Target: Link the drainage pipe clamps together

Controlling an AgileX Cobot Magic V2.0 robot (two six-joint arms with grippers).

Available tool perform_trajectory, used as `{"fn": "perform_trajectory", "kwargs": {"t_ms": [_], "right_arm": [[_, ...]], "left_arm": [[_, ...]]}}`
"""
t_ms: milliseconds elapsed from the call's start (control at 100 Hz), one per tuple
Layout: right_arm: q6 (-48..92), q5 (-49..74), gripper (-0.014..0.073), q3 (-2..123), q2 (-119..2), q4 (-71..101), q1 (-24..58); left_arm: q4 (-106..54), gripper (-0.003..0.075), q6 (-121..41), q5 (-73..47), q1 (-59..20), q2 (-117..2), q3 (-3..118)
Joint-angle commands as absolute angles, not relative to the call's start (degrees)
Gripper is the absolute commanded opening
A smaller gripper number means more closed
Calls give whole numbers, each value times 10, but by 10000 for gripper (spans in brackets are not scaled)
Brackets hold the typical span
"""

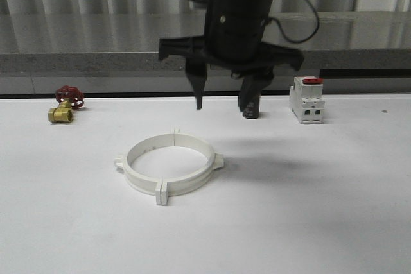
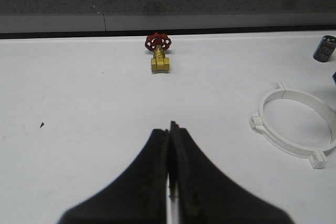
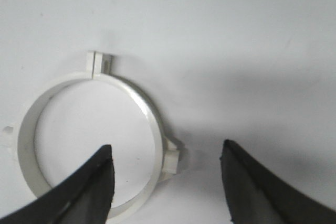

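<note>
The two drainage pipe clamps (image 1: 186,184) lie flat on the white table, joined into one ring, with their end tabs meeting at the near and far sides. My right gripper (image 1: 223,102) hangs open above and just behind the ring, holding nothing. In the right wrist view the clamps (image 3: 149,109) lie below the right gripper (image 3: 167,148), whose fingers straddle the ring's side lug without touching it. My left gripper (image 2: 170,129) is shut and empty over bare table, with the clamps (image 2: 286,149) off to one side of it.
A brass valve with a red handwheel (image 1: 64,106) (image 2: 158,56) sits at the back left. A white switch with a red top (image 1: 306,99) stands at the back right, a dark cylinder (image 1: 251,110) beside it. A grey ledge (image 1: 96,56) runs behind the table.
</note>
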State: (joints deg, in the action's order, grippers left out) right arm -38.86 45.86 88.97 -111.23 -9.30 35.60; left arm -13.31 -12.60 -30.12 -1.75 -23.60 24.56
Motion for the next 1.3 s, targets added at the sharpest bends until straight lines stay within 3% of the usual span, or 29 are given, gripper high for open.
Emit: {"fn": "perform_trajectory", "kwargs": {"t_ms": [0,260,630,880,980,1180,1290], "right_arm": [[-354,454,456,909,-1043,-112,340],[-278,447,456,864,-924,-129,274],[-207,427,456,657,-676,-129,130],[-187,426,447,520,-504,-129,114],[-179,428,349,473,-440,-129,114],[-179,427,-40,413,-336,-129,114],[-179,428,-66,404,-313,-129,114]], "left_arm": [[-144,-21,-125,-257,-16,-238,259],[-144,-21,-125,-257,-16,-238,259],[-144,-21,-125,-257,-16,-238,259],[-144,-21,-125,-257,-16,-238,259],[-144,-21,-125,-257,-16,-238,259],[-144,-21,-125,-257,-16,-238,259],[-144,-21,-125,-257,-16,-238,259]]}}
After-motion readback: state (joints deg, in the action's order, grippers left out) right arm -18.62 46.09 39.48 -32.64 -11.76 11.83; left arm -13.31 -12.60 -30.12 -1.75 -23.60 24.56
